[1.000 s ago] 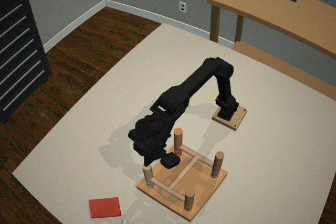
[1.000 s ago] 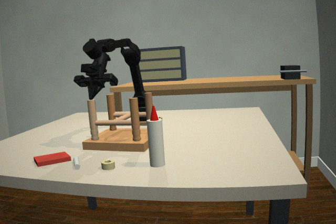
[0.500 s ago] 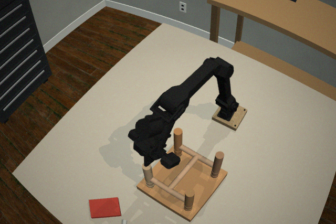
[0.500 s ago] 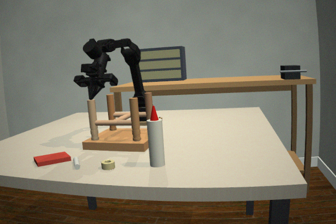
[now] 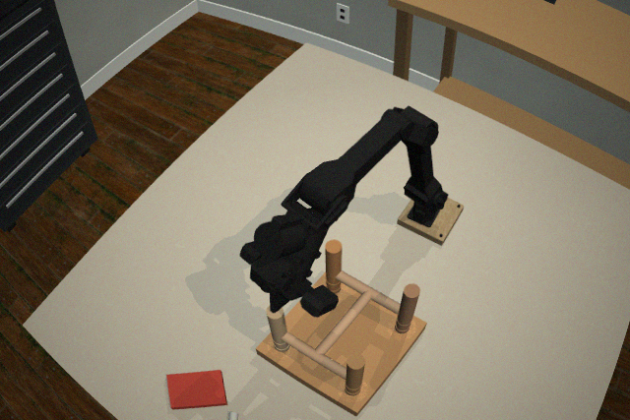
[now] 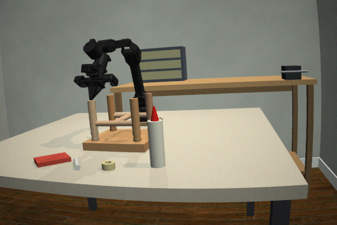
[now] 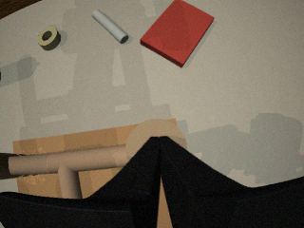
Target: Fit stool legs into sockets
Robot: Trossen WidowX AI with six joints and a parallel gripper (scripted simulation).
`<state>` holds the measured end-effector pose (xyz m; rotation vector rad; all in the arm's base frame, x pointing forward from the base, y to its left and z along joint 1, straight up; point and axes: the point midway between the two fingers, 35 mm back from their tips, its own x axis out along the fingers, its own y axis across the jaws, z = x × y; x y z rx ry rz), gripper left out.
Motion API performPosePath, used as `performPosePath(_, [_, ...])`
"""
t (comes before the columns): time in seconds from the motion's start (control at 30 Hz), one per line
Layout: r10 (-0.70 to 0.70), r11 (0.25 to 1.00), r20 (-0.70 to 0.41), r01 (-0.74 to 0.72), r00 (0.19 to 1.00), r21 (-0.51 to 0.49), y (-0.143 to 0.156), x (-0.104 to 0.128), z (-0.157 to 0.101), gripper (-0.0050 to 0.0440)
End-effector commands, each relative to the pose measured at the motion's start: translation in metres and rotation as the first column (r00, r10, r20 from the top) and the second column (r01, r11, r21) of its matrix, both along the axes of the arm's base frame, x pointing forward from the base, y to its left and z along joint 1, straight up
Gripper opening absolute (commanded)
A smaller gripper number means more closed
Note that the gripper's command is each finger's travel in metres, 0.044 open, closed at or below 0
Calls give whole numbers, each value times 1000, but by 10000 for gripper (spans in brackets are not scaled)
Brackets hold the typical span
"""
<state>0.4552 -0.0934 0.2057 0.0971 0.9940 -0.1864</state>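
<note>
The black metal-look gripper (image 5: 275, 309) (image 6: 91, 99) (image 7: 159, 144), closed on nothing, points down at 1 pale round wooden leg (image 5: 278, 330) (image 6: 92, 120) (image 7: 154, 129)'s top

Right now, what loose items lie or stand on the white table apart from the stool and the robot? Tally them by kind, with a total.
Red flat block: 1
Pale short rod: 1
Yellowish ring: 1
White bottle with red tip: 1
Total: 4
</note>
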Motion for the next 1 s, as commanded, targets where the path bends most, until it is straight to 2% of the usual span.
performPosePath(0.0, [0,1000,-47,0,999,13,1,-4,-20,0])
performPosePath(0.97, [0,1000,-47,0,999,13,1,-4,-23,0])
